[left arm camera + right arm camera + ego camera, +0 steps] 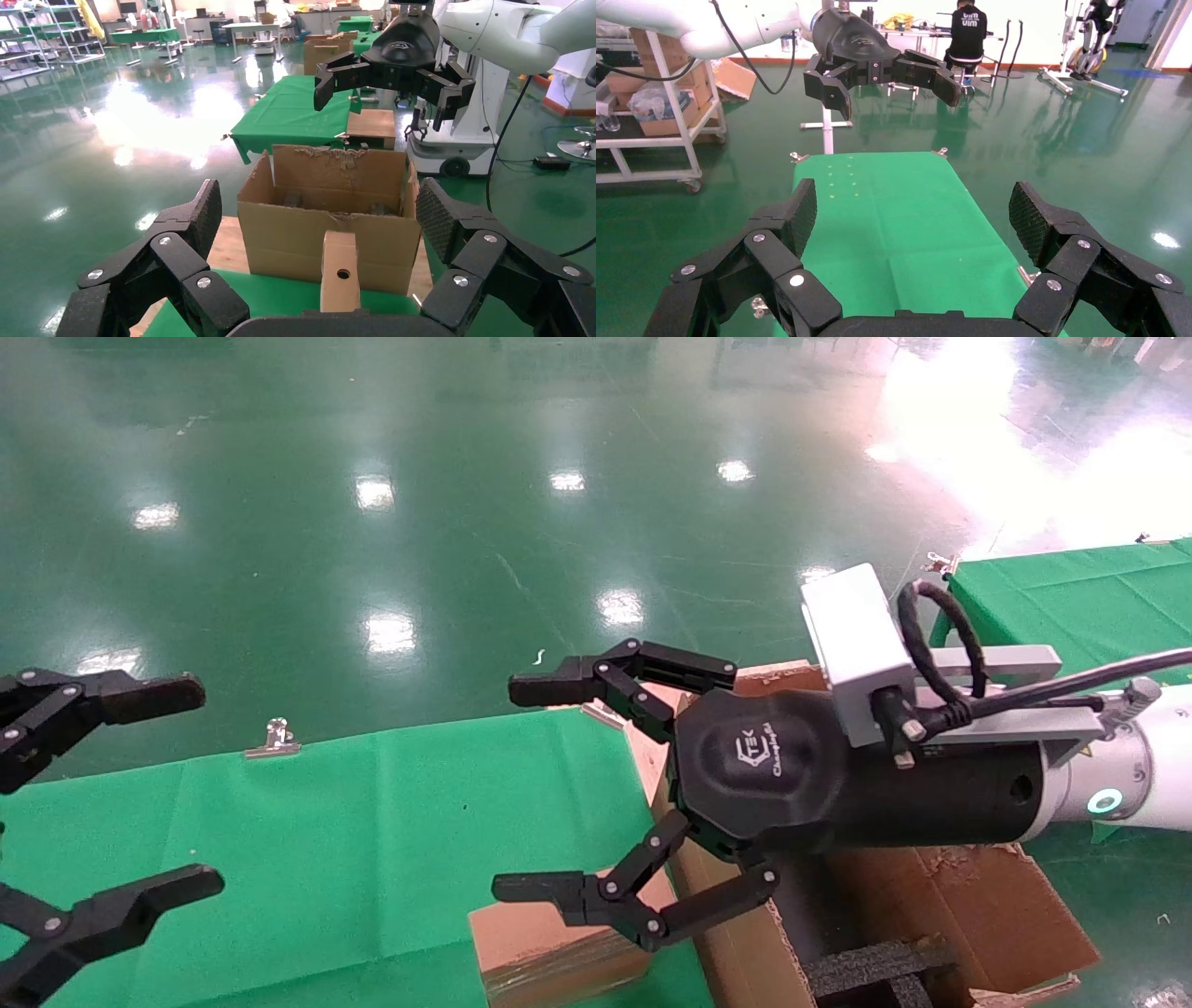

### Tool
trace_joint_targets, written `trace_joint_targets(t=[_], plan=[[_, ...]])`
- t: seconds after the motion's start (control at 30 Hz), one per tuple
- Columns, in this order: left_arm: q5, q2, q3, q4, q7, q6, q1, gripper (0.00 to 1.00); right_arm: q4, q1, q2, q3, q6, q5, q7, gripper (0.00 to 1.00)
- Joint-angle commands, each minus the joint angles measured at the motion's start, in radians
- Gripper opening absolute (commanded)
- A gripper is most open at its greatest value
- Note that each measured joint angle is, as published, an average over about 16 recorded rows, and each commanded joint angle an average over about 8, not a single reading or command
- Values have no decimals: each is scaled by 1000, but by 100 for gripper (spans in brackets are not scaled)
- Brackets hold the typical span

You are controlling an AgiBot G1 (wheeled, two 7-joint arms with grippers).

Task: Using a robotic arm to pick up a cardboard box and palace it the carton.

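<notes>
The robotic arm, white with a teal ring, reaches in from the right. Its right gripper is open and empty, well above the cardboard box at the green table's near right edge. In the left wrist view the cardboard box stands on end, its round hole facing the camera, right in front of the carton. The carton has torn flaps and black foam inside. My left gripper is open and empty at the far left, and shows in its own view. The right wrist view shows only green cloth between the right gripper's open fingers.
The green cloth table has metal clips on its far edge. A second green table stands at the right. The carton sits on a tan board beside the table. A shiny green floor lies beyond.
</notes>
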Motion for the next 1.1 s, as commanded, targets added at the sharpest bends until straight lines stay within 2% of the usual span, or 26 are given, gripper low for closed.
trace_joint_targets(t=[0.03, 0.4, 0.43, 0.67, 0.7, 0.9, 1.1], plan=[[0, 0, 0, 0, 0, 0, 0, 100, 0, 0, 0, 0, 0, 0, 0, 100], [0, 0, 0, 0, 0, 0, 0, 100, 0, 0, 0, 0, 0, 0, 0, 100], [0, 0, 0, 0, 0, 0, 0, 94, 0, 0, 0, 0, 0, 0, 0, 100], [0, 0, 0, 0, 0, 0, 0, 7, 0, 0, 0, 0, 0, 0, 0, 100], [0, 0, 0, 0, 0, 0, 0, 0, 0, 0, 0, 0, 0, 0, 0, 100], [0, 0, 0, 0, 0, 0, 0, 0, 5, 9, 4, -12, -4, -27, 3, 100], [0, 0, 0, 0, 0, 0, 0, 0, 27, 76, -2, -84, -19, -183, 32, 100]])
